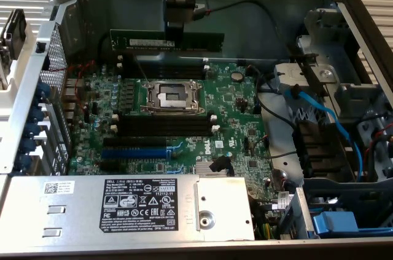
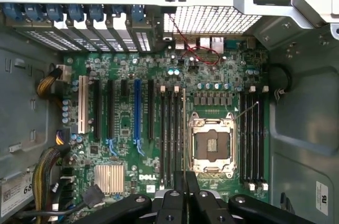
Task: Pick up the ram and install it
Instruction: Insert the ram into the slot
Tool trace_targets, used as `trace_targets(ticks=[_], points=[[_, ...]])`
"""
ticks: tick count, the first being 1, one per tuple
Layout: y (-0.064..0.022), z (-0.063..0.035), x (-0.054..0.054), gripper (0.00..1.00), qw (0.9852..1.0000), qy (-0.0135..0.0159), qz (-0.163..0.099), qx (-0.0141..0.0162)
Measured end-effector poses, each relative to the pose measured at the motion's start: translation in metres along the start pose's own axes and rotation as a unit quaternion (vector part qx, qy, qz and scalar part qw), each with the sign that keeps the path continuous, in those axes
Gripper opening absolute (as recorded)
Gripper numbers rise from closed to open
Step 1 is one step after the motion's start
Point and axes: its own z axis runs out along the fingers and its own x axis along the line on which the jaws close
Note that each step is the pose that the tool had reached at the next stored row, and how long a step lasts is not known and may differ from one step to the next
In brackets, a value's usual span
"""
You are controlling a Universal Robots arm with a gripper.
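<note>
The ram (image 1: pixel 142 40) hangs in the gripper (image 1: pixel 176 29) above the motherboard (image 1: pixel 236 112); the processor socket (image 1: pixel 172 95) lies between two banks of memory slots (image 1: pixel 164 126); the power supply (image 1: pixel 123 204) lies before the board

The ram (image 1: pixel 202 40) is dark green with a white label strip. The pincer (image 1: pixel 175 29) is black. The motherboard (image 1: pixel 239 118) is bright green, speckled with small black chips. Its memory slots (image 1: pixel 163 126) are black with white end clips, and one expansion slot (image 1: pixel 134 152) is blue. The power supply (image 1: pixel 86 217) is silver-grey, with a black label printed in white. A cable (image 1: pixel 319 112) is light blue. The grille (image 2: pixel 209 20) is a fine pale mesh.
</note>
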Motion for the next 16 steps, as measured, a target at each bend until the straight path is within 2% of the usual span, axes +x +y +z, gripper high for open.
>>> trace_targets(ticks=[3, 7, 12, 16], points=[[0.0001, 0.0007, -0.0069, 0.12, 1.0, 0.0013, 0.0, 0.0], [0.0004, 0.0019, -0.0084, 0.12, 1.0, 0.0059, 0.0, 0.0003], [0.0003, 0.0077, -0.0095, 0.12, 1.0, 0.0094, 0.0, 0.0012], [0.0003, 0.0103, -0.0095, 0.12, 0.9999, 0.0102, 0.0, 0.0012]])
